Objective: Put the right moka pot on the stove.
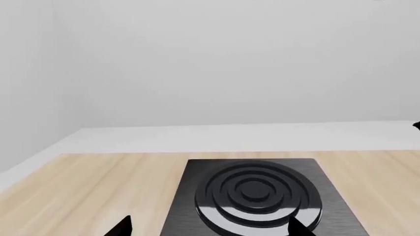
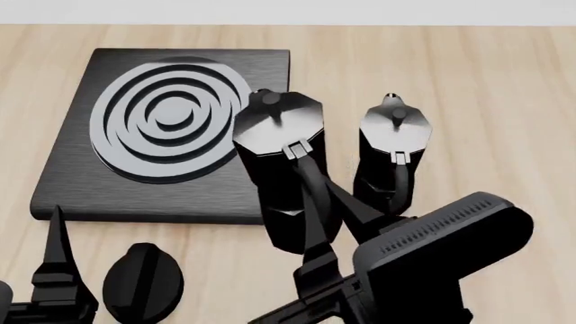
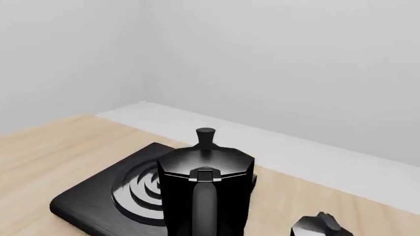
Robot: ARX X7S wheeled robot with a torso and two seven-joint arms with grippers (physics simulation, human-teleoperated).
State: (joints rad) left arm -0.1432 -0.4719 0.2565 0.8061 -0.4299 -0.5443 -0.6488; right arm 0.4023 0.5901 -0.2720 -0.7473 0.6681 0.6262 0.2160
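The right gripper (image 2: 322, 202) is pinching the curved handle of the held moka pot (image 2: 274, 131), its dark fingers closing in on the handle from either side, with the bulky black wrist filling the near right corner of the head view. The pot is standing upright, lid and small knob on top, and is sitting at the right edge of the stove (image 2: 72, 182) – in the head view its lid is overlapping the slab's right border and the outermost silvery ring. From the right wrist view the same pot (image 3: 204, 182) is filling the middle of the picture with the stove (image 3: 98, 201) lying just behind and beside it; the pot's base is cut off by the frame there, so I cannot tell whether it is hanging clear of the surface or touching it.

The other moka pot (image 2: 394, 138) is standing upright on the wooden table (image 2: 486, 88), just beside the held one on the side away from the stove, and looking apart from it.

The left gripper (image 1: 210, 228) is waiting with its fingers spread wide – the two black tips are showing at the edge of the left wrist view with the ringed stove (image 1: 256, 194) between them. A small black oval knob (image 2: 142, 280) is lying on the table near the stove's front edge
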